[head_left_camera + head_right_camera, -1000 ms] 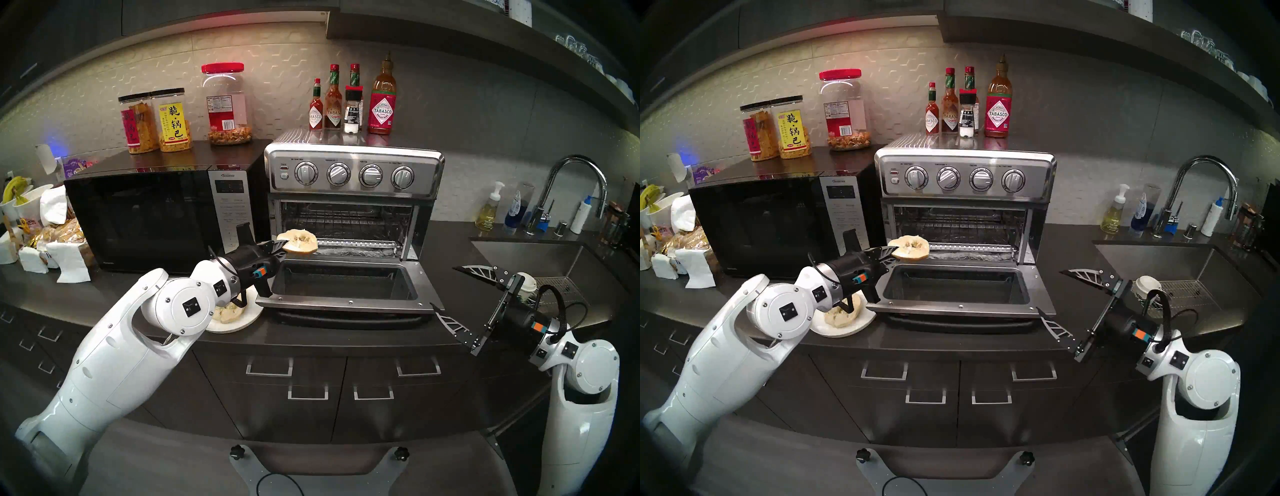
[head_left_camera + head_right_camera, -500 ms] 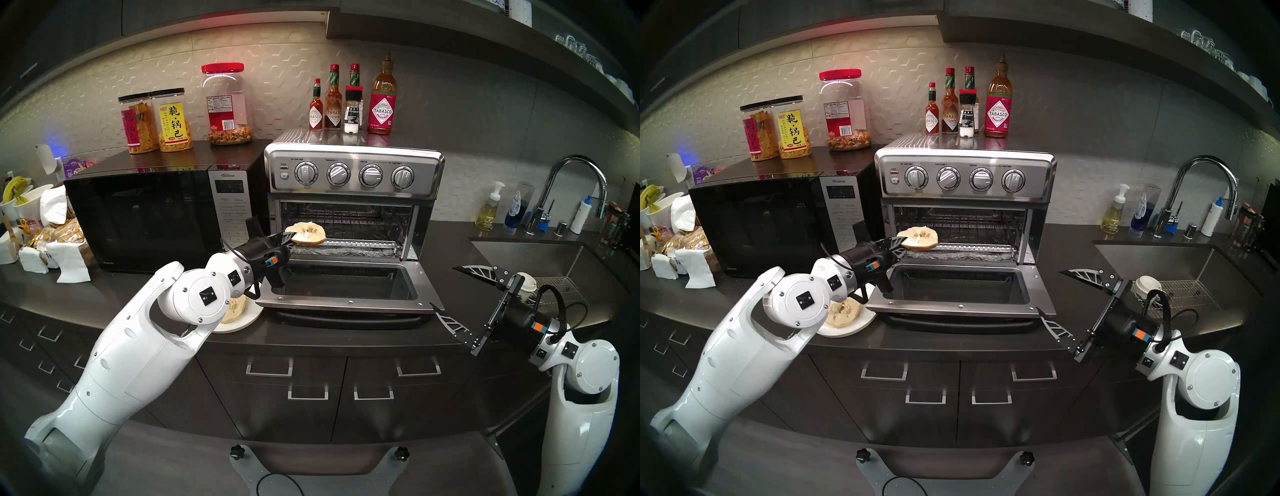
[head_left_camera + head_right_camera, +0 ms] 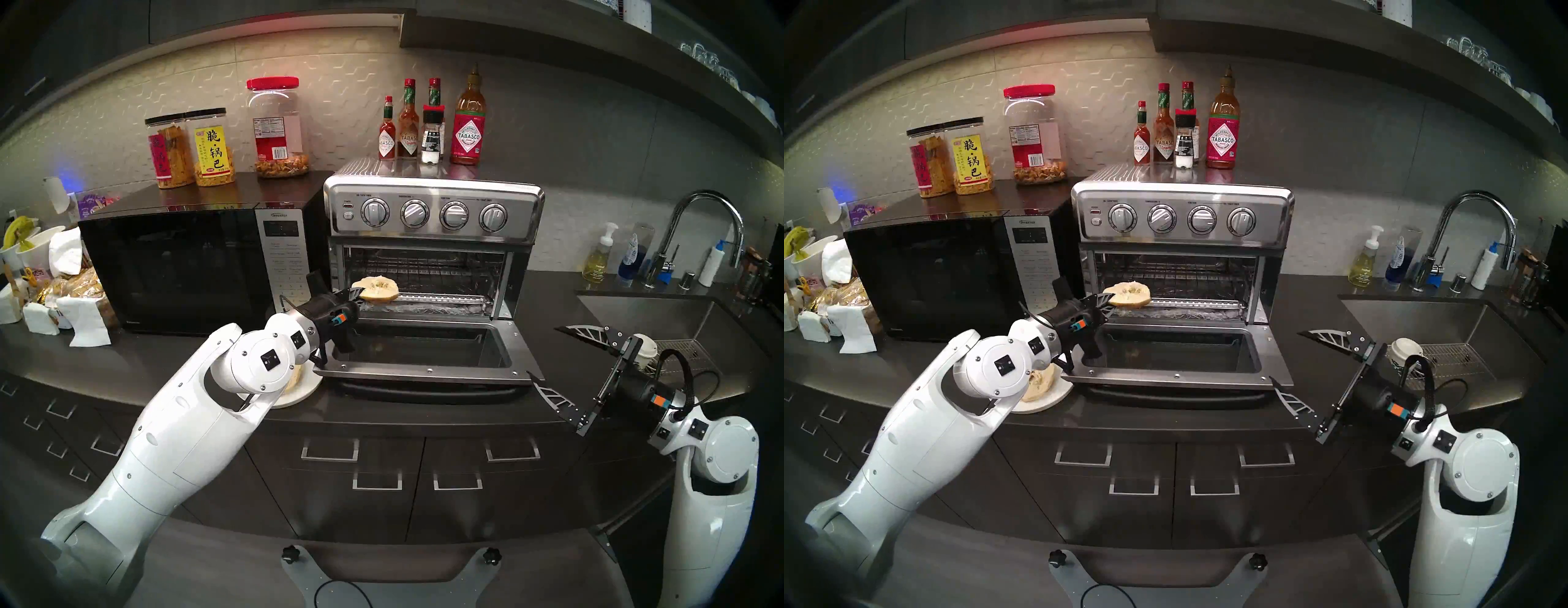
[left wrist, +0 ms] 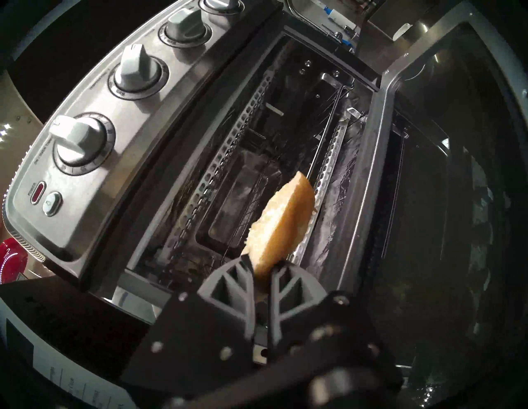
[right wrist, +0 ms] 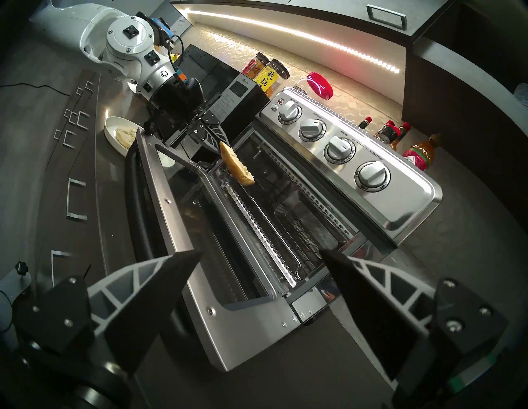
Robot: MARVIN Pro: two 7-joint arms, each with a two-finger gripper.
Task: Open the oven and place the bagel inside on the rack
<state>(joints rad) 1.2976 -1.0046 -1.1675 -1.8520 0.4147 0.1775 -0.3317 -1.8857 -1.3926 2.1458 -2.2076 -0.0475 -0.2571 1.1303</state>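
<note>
— Where's the pale cream bagel half (image 3: pixel 376 288)?
— Pinched at its edge by the left gripper (image 3: pixel 358 296), at the mouth of the open stainless steel toaster oven (image 3: pixel 432 212), over the wire rack (image 3: pixel 424 278).
— Readable writing?
— "TABASCO" on the red sauce bottles (image 3: pixel 467 127) atop the oven; "INVERTER" on the black microwave (image 3: pixel 191 263) left of it. The right gripper (image 3: pixel 551 365), right of the oven, is spread wide, empty.

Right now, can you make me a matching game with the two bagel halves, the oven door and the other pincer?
Things:
1. bagel half
2. other bagel half
3. oven door
4. right pincer

States:
A. folded down open
B. on the white plate
C. open, holding nothing
D. held in the left pincer at the oven mouth

Pairs: 1-D, 2-B, 3-A, 4-C
</note>
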